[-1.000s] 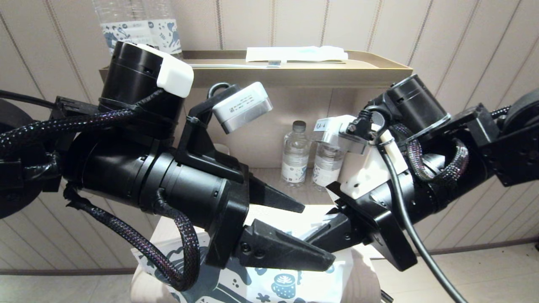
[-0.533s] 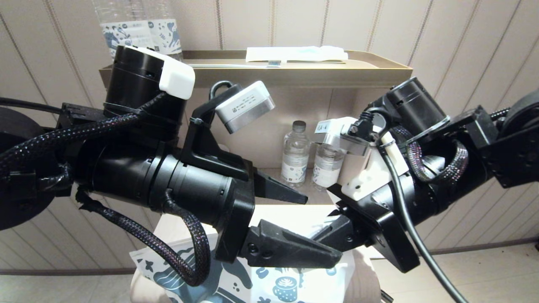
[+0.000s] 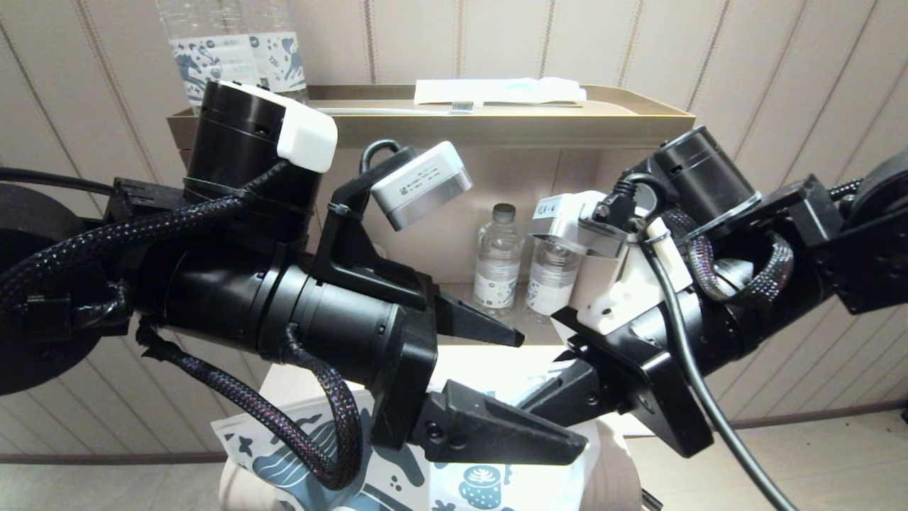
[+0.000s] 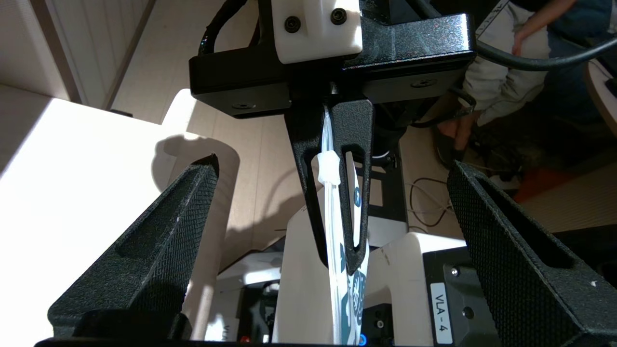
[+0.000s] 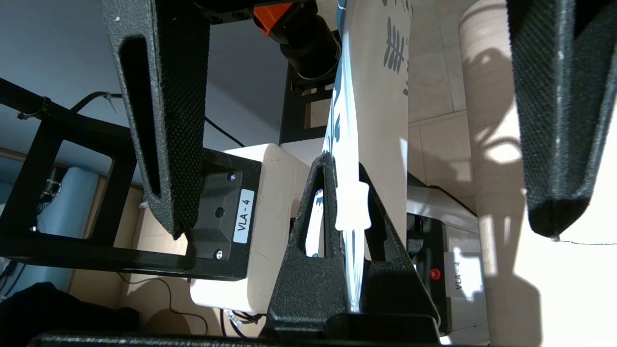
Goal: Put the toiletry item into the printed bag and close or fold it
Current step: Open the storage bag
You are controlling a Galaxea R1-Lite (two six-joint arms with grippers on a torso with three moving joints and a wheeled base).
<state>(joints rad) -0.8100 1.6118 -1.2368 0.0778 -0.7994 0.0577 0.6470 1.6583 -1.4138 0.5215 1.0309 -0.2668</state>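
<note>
The printed bag (image 3: 489,486), white with dark blue drawings, hangs edge-on under both arms. My right gripper (image 3: 539,401) is shut on its top zip strip, just behind the white zip slider (image 5: 353,207). In the right wrist view the right gripper (image 5: 343,164) pinches the strip while the bag (image 5: 376,96) runs away from it. My left gripper (image 3: 553,395) is open, its two fingers astride the right gripper's tips without touching the bag. The left wrist view shows the left gripper (image 4: 333,163) wide apart around the slider (image 4: 328,168) and the bag (image 4: 354,289). The toiletry item is out of view.
A gold tray (image 3: 638,113) on the shelf holds a toothbrush and a white packet (image 3: 496,91). Small water bottles (image 3: 496,262) stand in the niche below, larger ones (image 3: 234,50) at the upper left. A pale round stand (image 3: 284,387) lies under the bag. A person (image 4: 506,72) sits nearby.
The left gripper's jaws have spread wider and the left arm has edged to the right. The right gripper has kept its hold on the bag's zip strip.
</note>
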